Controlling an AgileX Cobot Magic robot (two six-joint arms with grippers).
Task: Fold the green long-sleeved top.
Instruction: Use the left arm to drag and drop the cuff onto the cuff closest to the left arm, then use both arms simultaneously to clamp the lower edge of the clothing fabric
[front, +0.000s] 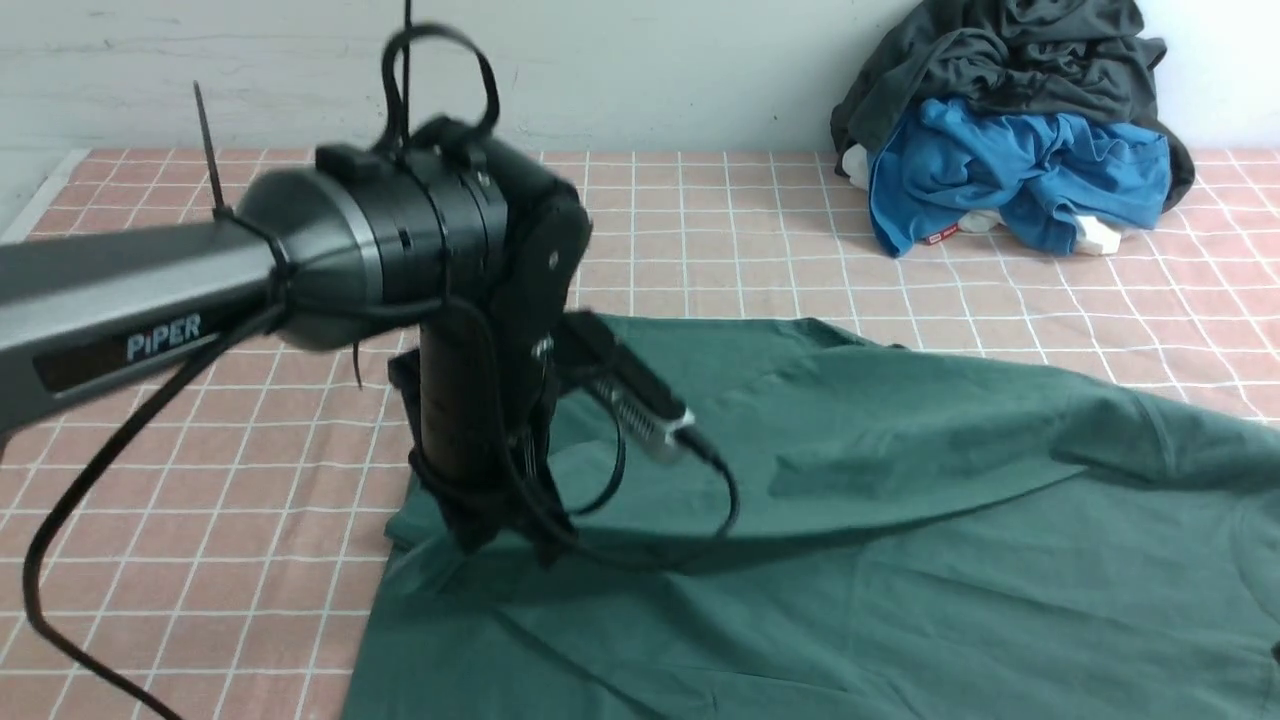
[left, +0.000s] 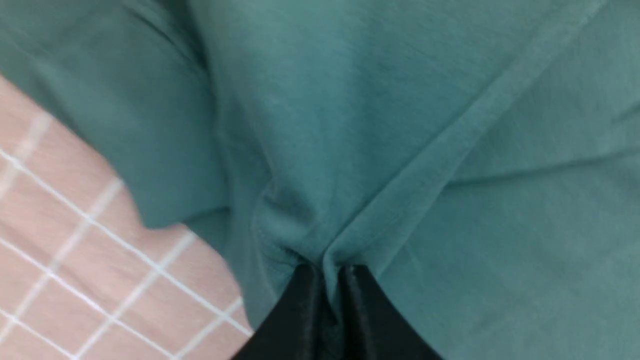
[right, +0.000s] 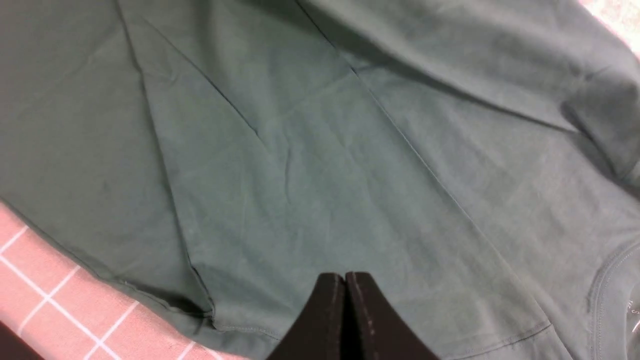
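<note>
Looming closest, the left arm (front: 150, 290) is reaching in from the left edge and blocking a good part of the front view. It is hiding the far-left corner of the green long-sleeved top (front: 900, 500) and a patch of the pink checked surface (front: 200, 560) behind it. A black cable (front: 60, 560) is sagging from the arm down across the checks, and another loop with a silver connector (front: 650, 420) is hanging over the fabric. The wrist is pointing downward at the top's left edge. In the left wrist view the left jaws are pinching a pucker of green fabric between them, beside a seam, with the cloth bunching into the grip and the checked surface showing just beside it.

The top is lying spread over the middle and right of the surface, with one layer folded across in a long diagonal ridge that is casting a shadow on the layer beneath.

Farther back on the right, against the white wall (front: 650, 70), a dark charcoal garment (front: 1010, 60) is slumping over a bright blue garment (front: 1010, 170), well apart from the top.

In the right wrist view the right jaws are pressing together with nothing between them, over the top's body near a hem. Whether they are touching the cloth I cannot tell.
</note>
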